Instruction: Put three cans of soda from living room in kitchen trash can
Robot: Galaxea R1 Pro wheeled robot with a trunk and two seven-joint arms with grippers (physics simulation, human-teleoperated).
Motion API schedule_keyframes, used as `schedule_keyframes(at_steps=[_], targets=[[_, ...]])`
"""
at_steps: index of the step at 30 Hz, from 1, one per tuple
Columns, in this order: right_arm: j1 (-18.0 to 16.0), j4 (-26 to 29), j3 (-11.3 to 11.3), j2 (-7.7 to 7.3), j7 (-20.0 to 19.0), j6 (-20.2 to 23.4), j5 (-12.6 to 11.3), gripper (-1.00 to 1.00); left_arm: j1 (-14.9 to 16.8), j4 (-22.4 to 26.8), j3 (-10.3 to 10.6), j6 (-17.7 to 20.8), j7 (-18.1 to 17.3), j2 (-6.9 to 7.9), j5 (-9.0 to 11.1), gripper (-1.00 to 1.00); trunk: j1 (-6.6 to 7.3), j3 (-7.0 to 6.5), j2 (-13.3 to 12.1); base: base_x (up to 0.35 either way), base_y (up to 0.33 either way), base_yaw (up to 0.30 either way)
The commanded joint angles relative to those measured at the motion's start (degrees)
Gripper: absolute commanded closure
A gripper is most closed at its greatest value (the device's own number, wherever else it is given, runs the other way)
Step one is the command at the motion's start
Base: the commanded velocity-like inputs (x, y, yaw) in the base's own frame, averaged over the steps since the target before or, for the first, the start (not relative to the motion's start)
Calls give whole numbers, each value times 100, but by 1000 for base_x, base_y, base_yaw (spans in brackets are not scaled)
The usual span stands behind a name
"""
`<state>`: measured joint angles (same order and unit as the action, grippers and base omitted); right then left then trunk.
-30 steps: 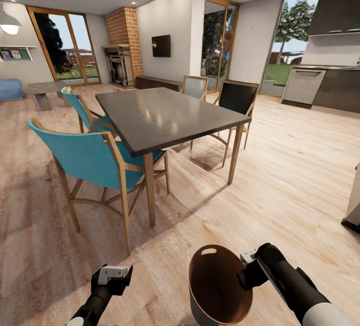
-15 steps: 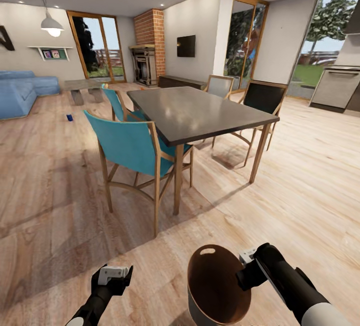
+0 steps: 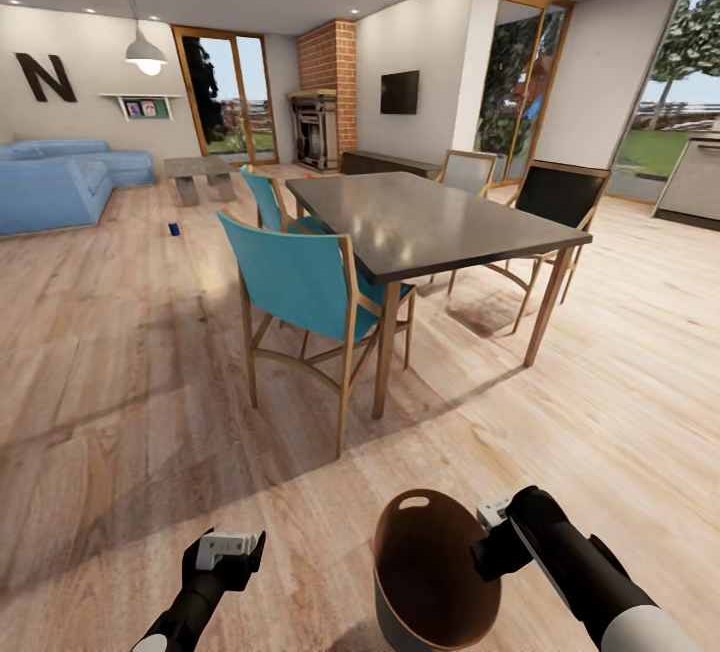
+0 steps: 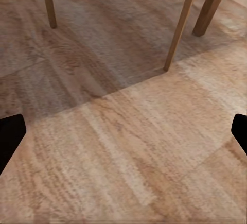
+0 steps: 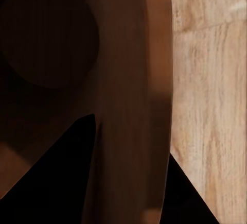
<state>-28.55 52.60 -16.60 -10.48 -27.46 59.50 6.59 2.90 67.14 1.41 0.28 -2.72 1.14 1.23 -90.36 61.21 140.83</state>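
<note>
Our right gripper (image 3: 492, 532) clamps its fingers on the trash can (image 3: 435, 572) rim, near right; our left gripper (image 3: 228, 550) hangs spread and empty. A blue soda can (image 3: 174, 229) stands on the far-left floor by the sofa (image 3: 60, 182). Our view has swung left, revealing the N (image 3: 45, 78).

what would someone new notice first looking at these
Probably the dark dining table mid-room with teal chairs on its near side. Low in the head view, the right gripper holds the brown-lined bin by its rim. Far left, a small blue can stands on the floor before the blue sofa.
</note>
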Motion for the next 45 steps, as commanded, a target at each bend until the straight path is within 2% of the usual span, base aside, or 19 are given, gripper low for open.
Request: schedule_keyframes(at_steps=[1,18,29,45], targets=[[-2,1,-1,1,-10,31,-164,100,0,0,0,-1,0,0,0,-100,0,0,0,-24,18,13],[-2,4,-1,2,-13,12,-166,100,0,1,0,-2,0,1,0,-100,0,0,0,-4,22,44],[-2,4,-1,2,-14,9,-167,100,0,2,0,16,0,0,0,-100,0,0,0,0,253,150],[-2,4,-1,2,-14,9,-167,100,0,9,0,13,0,1,0,-100,0,0,0,66,265,10]])
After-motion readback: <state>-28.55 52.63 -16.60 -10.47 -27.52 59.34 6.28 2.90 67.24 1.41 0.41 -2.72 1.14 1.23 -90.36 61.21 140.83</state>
